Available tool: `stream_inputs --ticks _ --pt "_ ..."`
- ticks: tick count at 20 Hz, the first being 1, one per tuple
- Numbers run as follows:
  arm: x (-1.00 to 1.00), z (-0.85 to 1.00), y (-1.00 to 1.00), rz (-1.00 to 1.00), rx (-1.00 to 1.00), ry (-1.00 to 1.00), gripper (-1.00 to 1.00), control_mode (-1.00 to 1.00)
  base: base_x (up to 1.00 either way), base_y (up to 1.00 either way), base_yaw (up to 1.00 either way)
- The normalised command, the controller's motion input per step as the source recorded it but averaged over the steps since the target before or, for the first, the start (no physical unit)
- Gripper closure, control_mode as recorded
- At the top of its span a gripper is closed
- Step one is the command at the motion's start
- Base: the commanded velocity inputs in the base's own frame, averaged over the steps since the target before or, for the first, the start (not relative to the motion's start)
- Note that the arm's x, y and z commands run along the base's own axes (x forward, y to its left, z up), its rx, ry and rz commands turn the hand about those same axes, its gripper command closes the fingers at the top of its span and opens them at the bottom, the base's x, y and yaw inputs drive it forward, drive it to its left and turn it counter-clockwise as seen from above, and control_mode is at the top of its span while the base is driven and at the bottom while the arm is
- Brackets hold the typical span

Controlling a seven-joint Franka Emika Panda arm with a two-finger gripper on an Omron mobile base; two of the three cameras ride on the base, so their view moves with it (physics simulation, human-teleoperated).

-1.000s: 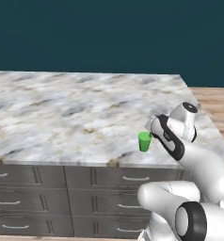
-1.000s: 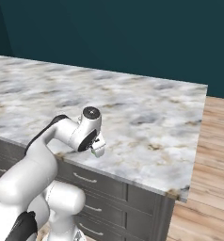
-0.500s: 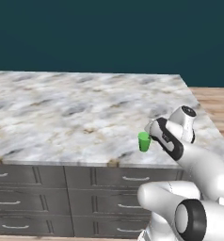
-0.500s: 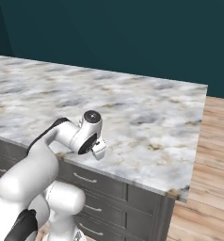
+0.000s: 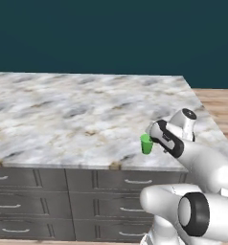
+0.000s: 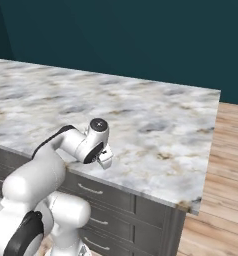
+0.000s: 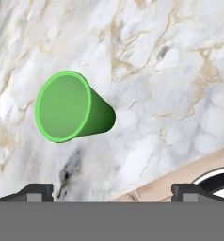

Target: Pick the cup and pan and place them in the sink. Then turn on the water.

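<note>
At the near front edge of the marble table (image 5: 63, 119), the hand (image 7: 112, 190) is hanging above the small green cup (image 5: 146, 143), its two dark fingertips (image 7: 36, 192) standing wide apart with nothing between them. The cup is sitting upright on the stone close to the edge, towards the table's right end, and in the hand view its open mouth is facing the camera (so the green inside is showing), left of the middle between the fingertips and apart from both. In the right base view the hand (image 6: 104, 158) is pointing down over the same edge. Below, grey drawer fronts (image 5: 87, 182) are running under the top; farther back a dark teal wall (image 5: 111, 33) is rising, and a wooden floor (image 6: 226, 165) is lying to the right.
</note>
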Motion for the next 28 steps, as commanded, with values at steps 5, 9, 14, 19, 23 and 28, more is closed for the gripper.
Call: stream_inputs --ticks 5,9,14,19,23,28 --pt "0.21 -0.02 0.00 0.00 0.01 0.00 -1.00 -1.00 0.00 0.00 0.00" --pt "0.19 -0.11 0.00 0.00 0.01 0.00 -1.00 -1.00 0.00 0.00 0.00" --pt "0.20 -0.17 0.00 0.00 0.01 0.00 -1.00 -1.00 0.00 0.00 0.00" --pt "0.15 -0.08 0.00 0.00 0.02 0.00 -1.00 -1.00 0.00 0.00 0.00" --pt "0.11 -0.03 0.00 0.00 0.03 0.00 -1.00 -1.00 0.00 0.00 0.00" --pt "0.09 -0.09 0.00 0.00 0.03 0.00 -1.00 -1.00 0.00 0.00 0.00"
